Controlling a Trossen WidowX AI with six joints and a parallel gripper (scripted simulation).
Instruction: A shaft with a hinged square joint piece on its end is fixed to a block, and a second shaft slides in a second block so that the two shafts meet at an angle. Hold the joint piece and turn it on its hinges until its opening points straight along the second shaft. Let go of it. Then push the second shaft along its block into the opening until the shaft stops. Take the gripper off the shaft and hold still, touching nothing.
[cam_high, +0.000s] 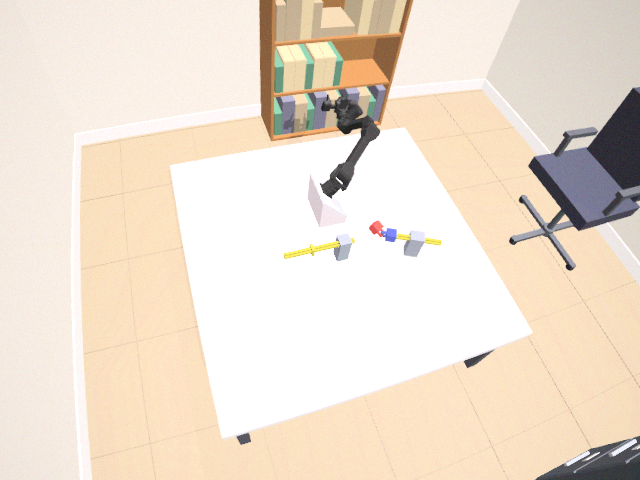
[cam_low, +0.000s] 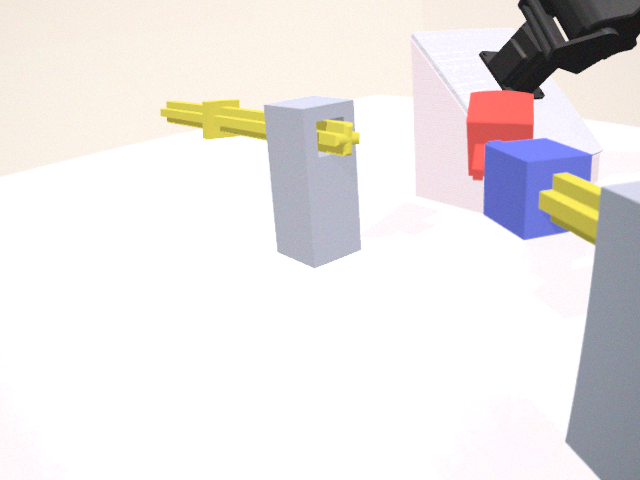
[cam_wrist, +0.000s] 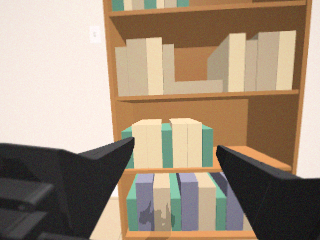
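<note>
Nearest the wrist camera, the gripper (cam_wrist: 175, 165) gapes wide and holds nothing, facing the bookshelf (cam_wrist: 112, 100); the red joint piece (cam_high: 376, 226) sits well behind it, unaligned with the sliding shaft (cam_high: 305, 251).

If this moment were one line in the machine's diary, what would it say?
gripper: open, empty, aimed at bookshelf | red joint piece: untouched | sliding shaft: not yet pushed in | stage: start
</note>
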